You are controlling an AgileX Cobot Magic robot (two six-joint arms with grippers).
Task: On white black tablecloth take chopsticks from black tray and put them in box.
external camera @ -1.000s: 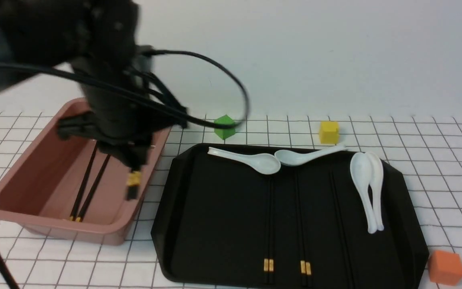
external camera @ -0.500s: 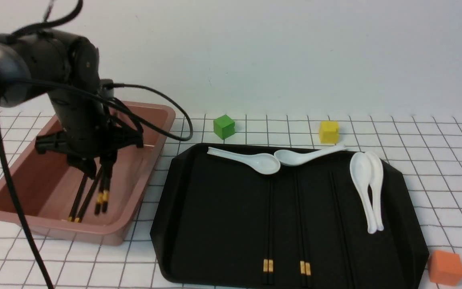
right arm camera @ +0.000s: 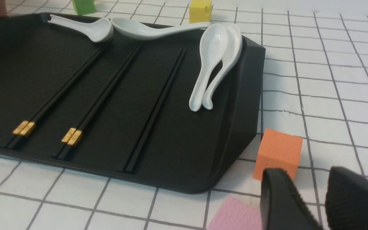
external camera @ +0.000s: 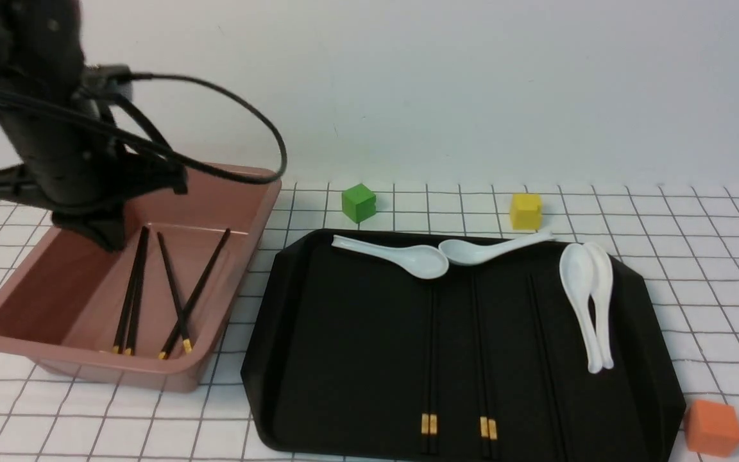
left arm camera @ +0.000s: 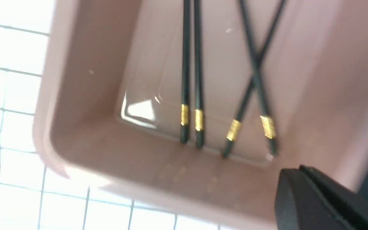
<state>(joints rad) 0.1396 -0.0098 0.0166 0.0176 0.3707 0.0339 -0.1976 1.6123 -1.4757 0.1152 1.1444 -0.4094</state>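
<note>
Chopsticks (external camera: 131,292) — two pairs — lie in the box (external camera: 119,375) at the bench's (external camera: 696,256) left edge, three pairs wait on the tray (external camera: 356,333); right gripper (right arm camera: 305,182) apart and empty, left gripper (external camera: 105,237) shut and empty.

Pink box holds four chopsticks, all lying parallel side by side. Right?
Not all parallel. In the box, one pair of chopsticks lies side by side, but the other pair crosses in an X. The count of four is right. The left wrist view shows it most clearly.
</note>
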